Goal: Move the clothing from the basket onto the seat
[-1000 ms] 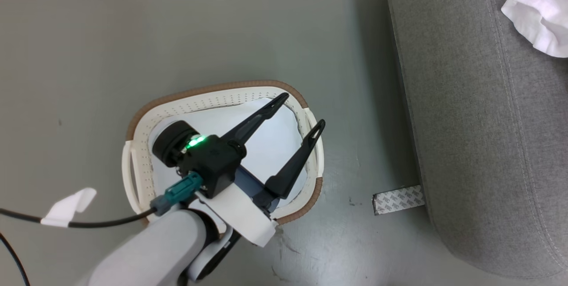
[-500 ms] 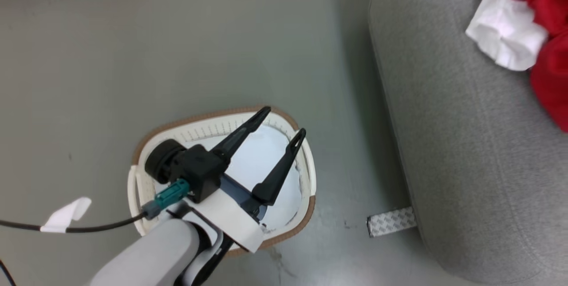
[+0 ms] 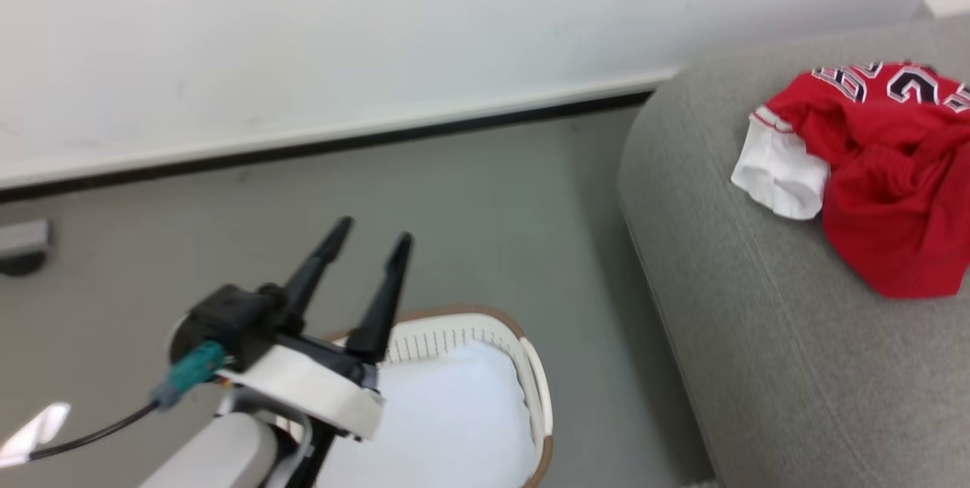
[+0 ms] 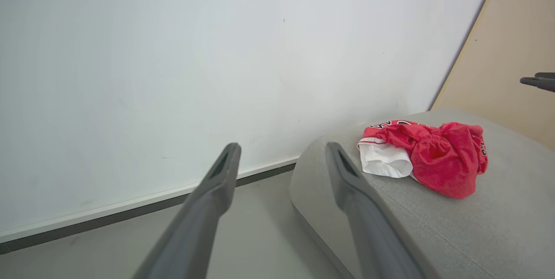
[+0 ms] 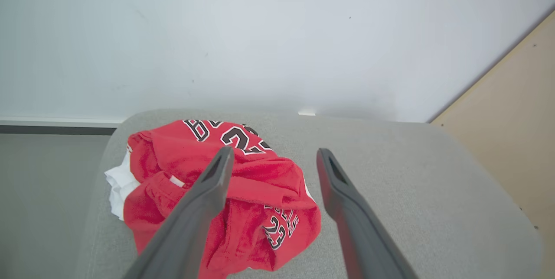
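The clothing (image 3: 887, 170), a crumpled red jersey pile with white trim and numbers, lies on the grey seat (image 3: 758, 336) at the right. In the right wrist view my right gripper (image 5: 275, 152) is open, held high and back from the clothing (image 5: 243, 192) on the seat (image 5: 412, 183), its jaws bare. The white basket (image 3: 455, 319) with a brown rim stands on the floor at the bottom, showing a pale liner. My left gripper (image 3: 373, 230) is open over the basket's far left rim, holding nothing. The left wrist view has that gripper (image 4: 282, 147) facing the wall, with the clothing (image 4: 433, 157) to its right.
A white wall with a dark baseboard (image 3: 379, 136) runs behind the grey floor. A beige panel (image 4: 511, 53) stands past the seat. A cable with a white tag (image 3: 30, 427) trails from my left arm. A grey fixture (image 3: 19, 245) sits at the left edge.
The head camera has tilted up, bringing the wall and the red pile on the seat into view. My left gripper has moved from over the basket's inside to its far rim.
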`<state>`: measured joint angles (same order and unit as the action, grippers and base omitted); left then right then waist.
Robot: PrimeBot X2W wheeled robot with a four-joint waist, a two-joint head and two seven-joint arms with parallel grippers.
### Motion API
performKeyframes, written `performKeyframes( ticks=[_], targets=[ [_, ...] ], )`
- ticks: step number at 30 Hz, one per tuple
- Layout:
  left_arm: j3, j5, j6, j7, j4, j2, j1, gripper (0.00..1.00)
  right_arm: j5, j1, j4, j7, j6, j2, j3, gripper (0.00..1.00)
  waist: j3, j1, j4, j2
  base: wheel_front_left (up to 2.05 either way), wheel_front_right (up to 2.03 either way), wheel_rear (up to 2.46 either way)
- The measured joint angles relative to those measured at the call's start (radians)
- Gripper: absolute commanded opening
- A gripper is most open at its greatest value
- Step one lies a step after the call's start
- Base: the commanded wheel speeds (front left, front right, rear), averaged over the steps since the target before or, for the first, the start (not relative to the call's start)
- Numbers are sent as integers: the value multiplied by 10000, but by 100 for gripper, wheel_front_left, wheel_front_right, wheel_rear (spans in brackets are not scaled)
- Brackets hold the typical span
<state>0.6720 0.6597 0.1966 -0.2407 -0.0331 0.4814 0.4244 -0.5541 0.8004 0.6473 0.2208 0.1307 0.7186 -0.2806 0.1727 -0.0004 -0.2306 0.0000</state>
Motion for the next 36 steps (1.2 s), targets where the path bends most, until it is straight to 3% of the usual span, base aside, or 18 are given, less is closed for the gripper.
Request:
performKeyframes(
  ticks=[4, 8, 13, 19, 23, 27, 36],
  targets=[
    [-786, 332, 297, -155, -272, 163, -437, 100, -629, -481, -1383, -497, 0, 98, -176, 100, -766, 0, 278, 0, 0, 0, 0],
    [-1432, 550, 556, -176, -435, 295, -1058, 100, -790, -1198, -2414, -1016, 0, -366, 128, 100, -1294, -1, 650, 0, 0, 0, 0],
    [-2343, 656, 690, -232, -790, -140, -1860, 100, -360, -3179, -4040, -2059, 2, -1480, 1430, 100, -1650, 0, 1196, 0, 0, 0, 0],
    [-3371, -382, 677, -234, -711, -640, -3053, 100, 1074, -6155, -6427, -2619, 2, -3651, 2543, 100, -1786, 1, 1452, 0, 0, 0, 0],
    [-3992, -1110, 291, -234, -477, -1122, -3580, 100, 2328, -7414, -7168, -3120, 2, -4692, 2571, 100, -1738, 2, 1428, 0, 0, 0, 0],
    [-4506, -1868, -359, -234, 109, -1593, -4028, 100, 2683, -8101, -7104, -4000, 10, -5768, 2569, 100, -1691, 3, 1392, 0, 0, 0, 0],
    [-5534, -3225, -1818, -234, 1126, -2840, -4614, 100, 2445, -8379, -5461, -4690, 10, -6167, 1931, 100, -1691, 4, 1282, 0, 0, 0, 0]
  ],
)
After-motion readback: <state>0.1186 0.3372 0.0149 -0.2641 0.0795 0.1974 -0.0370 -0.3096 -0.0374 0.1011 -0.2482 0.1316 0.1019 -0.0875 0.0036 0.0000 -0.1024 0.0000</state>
